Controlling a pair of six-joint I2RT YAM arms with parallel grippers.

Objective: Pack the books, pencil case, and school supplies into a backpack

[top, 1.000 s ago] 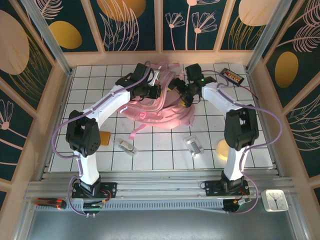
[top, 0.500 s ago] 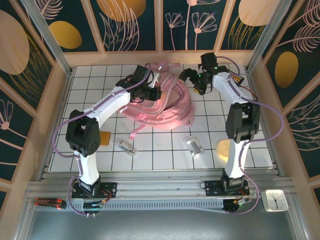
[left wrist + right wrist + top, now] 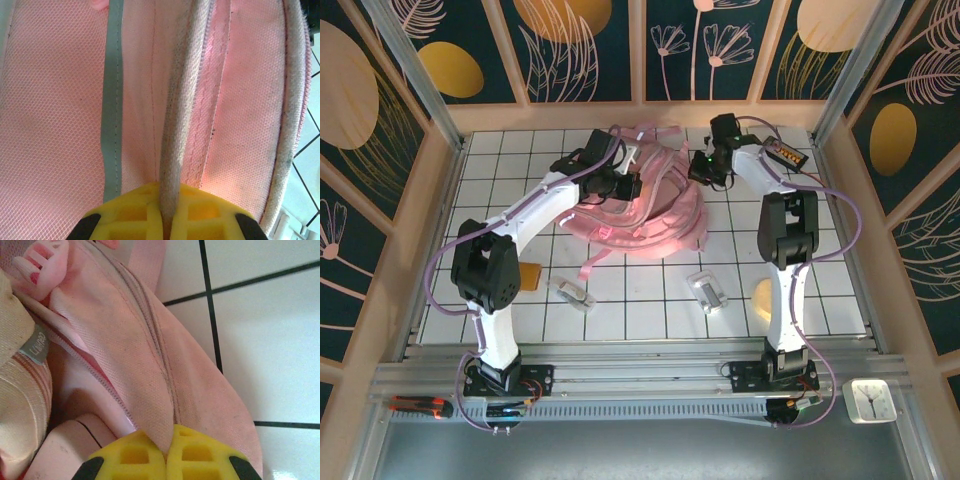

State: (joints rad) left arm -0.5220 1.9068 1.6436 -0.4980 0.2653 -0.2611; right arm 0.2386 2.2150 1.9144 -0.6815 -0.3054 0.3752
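Opening step. Backpack (image 3: 655, 225) sits at far middle of table (image 3: 820, 240), both arms on it. Left gripper (image 3: 166, 202) pinched tight on piped edge (image 3: 180, 100). Right gripper (image 3: 166, 445) clamped on pink fabric beside zip (image 3: 150, 340). Next, likely: pull apart, spread mouth wide. Clips (image 3: 708, 291) and orange pad (image 3: 531, 276) lie toward near edge, unpacked.

Robot lab cell: gridded tabletop (image 3: 640, 300), aluminium rail (image 3: 640, 372), leaf-patterned wall panels (image 3: 585, 60).

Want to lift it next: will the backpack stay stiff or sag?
Probably sags: the backpack lies crumpled, fabric folding where the right gripper pinches it. Its loose strap would likely dangle. Woven mesh looks grippy, not slippery.
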